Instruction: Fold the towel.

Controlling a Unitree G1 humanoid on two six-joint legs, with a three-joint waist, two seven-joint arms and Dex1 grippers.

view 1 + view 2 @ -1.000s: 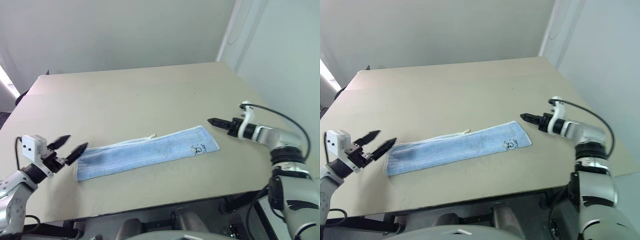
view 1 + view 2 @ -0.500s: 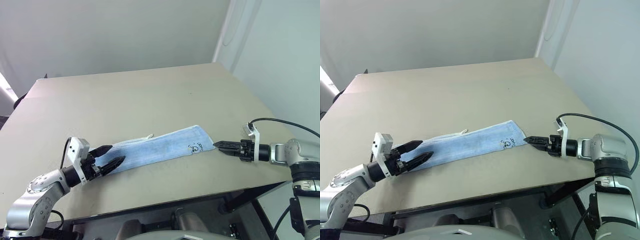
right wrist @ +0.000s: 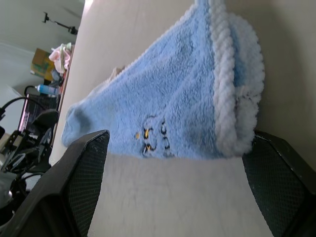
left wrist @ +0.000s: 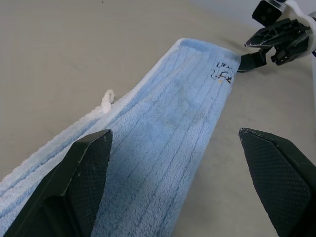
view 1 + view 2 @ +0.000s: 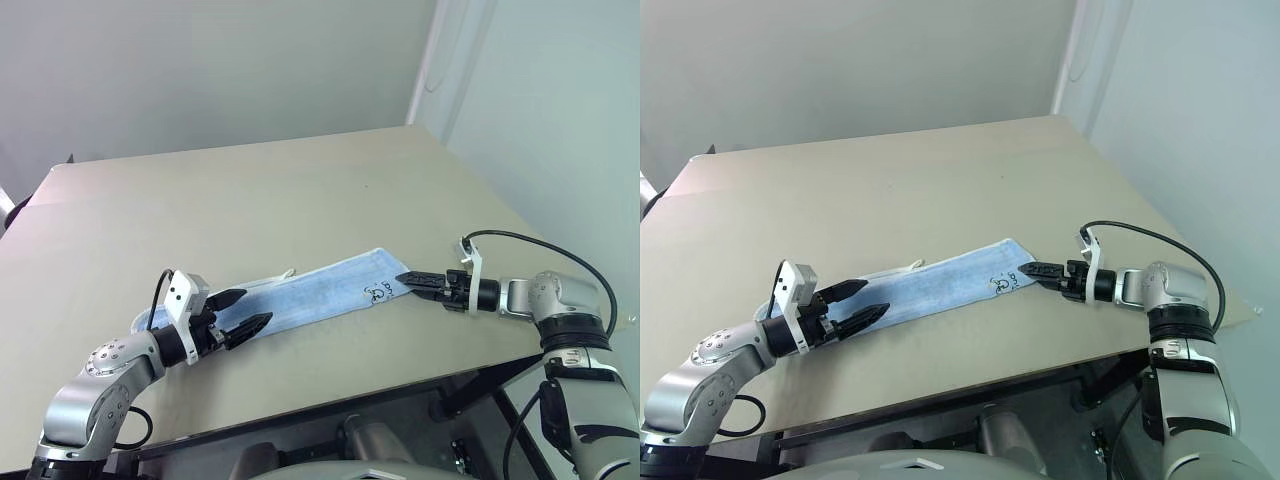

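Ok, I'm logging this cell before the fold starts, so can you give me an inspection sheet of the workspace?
Surface: beige table, flat, bare apart from the towel.
Job's things: light blue towel lying flat as a long narrow strip, dark emblem near its right end, white loop on the far edge.
Clutter: nothing seen on the table.
Grippers: left tool open over the towel's left end; right tool open, tips at the towel's right end, not closed on it.
Cables: black cable arching over the right arm; another looping at the left wrist.
Surroundings: plain pale walls behind and beside the table.
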